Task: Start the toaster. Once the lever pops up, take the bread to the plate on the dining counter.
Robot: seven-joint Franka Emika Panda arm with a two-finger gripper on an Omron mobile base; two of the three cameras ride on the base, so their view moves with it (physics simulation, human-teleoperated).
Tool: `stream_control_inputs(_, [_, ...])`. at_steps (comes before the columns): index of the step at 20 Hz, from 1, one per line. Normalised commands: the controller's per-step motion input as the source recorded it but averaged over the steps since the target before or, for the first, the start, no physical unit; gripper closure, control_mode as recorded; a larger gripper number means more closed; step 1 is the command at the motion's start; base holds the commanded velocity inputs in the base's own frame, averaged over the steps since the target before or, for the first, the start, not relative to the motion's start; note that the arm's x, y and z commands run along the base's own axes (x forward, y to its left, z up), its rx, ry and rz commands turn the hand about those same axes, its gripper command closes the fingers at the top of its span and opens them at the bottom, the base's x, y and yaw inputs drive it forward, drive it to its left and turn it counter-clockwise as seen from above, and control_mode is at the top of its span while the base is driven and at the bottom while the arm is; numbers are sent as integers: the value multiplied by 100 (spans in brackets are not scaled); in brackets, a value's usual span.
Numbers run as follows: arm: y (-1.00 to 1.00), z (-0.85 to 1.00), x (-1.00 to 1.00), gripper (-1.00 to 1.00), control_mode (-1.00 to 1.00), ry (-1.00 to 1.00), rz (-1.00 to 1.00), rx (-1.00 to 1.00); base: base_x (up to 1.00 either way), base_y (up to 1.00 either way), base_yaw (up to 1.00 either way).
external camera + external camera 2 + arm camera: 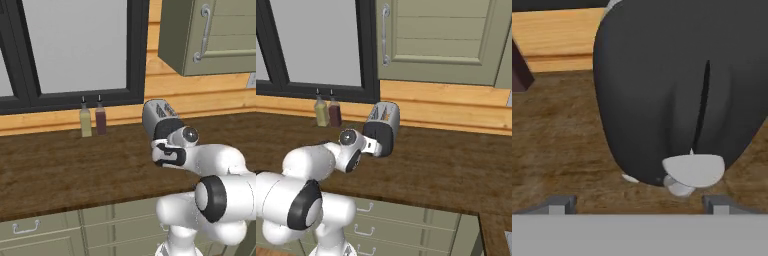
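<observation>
The silver-grey toaster stands on the dark wood worktop, its dark end panel turned toward my hand. A narrow vertical slot runs down that panel, and a small pale knob sits at the slot's lower end. My gripper is open, its fingertips spread wide just short of the panel, with the knob between and slightly above them. In both base views my hand is right at the toaster's near end. The bread shows in one of the toaster's top slots; the plate and the dining counter are out of view.
Two slim bottles, one yellowish and one dark, stand left of the toaster by the window. A pale green wall cabinet hangs above right. Drawer fronts line the worktop's near edge.
</observation>
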Motion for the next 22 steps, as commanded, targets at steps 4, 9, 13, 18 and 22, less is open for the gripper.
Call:
stream_control_inputs(4, [0,100,-68,-100,-100,-17,0,0,0,0,0])
stream_control_inputs(9, [0,100,-22,-100,-100,-3,-1,0,0,0,0])
stream_control_inputs(13, [-1,100,-24,-100,-100,0,-3,0,0,0,0])
stream_control_inputs(18, [-12,95,-29,-100,-100,0,-7,0,0,0,0])
stream_control_inputs(22, [-26,59,-28,-100,-100,0,-7,3,0,0,0])
